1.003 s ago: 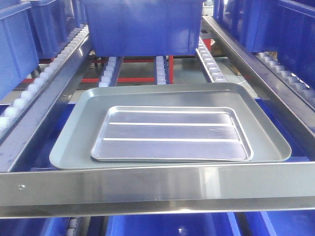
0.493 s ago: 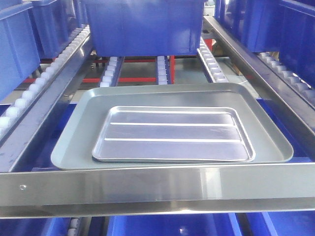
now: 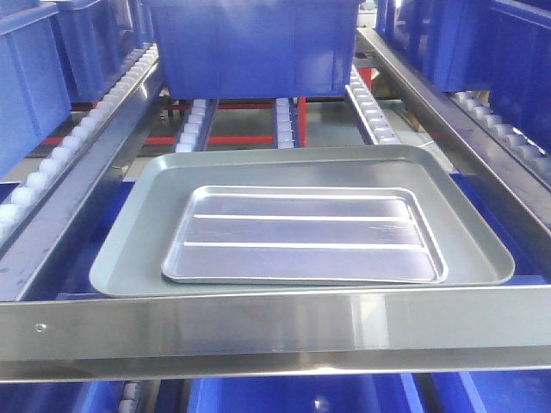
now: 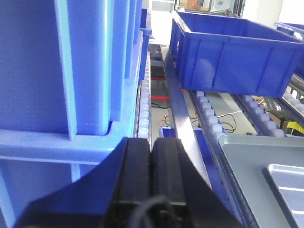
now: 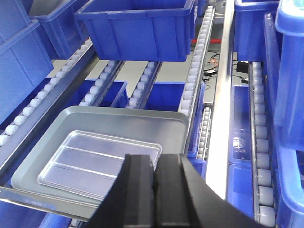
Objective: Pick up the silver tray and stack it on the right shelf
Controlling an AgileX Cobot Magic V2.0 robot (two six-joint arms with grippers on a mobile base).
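Between the earlier front views and this one the whole scene had slid a little to the right in the picture, trays and front bar together, which suggests the camera or base shifted rather than anything on the rack; the two trays kept their places relative to each other.

The silver tray (image 3: 304, 234) lay flat inside the larger grey tray (image 3: 129, 249), both resting on the rack level just behind the shiny front bar (image 3: 275, 331), with a blue bin (image 3: 250, 47) further up the rollers. Its long axis ran left to right across the front view, parallel to the bar, the two ridges running the same way.

The right end effector (image 5: 156, 190) was closed with its fingers pressed together, holding nothing. In the right wrist view the silver tray (image 5: 97, 161) sat just ahead and to the left of it, its near right corner the closest part. The left end effector (image 4: 151, 175) was likewise closed and empty, pointing along a blue bin wall (image 4: 57, 66), with only a corner of the silver tray (image 4: 287, 183) showing far to its right.

The right arm looked the better placed. It would probably need to open, then come down and leftward onto the near rim.
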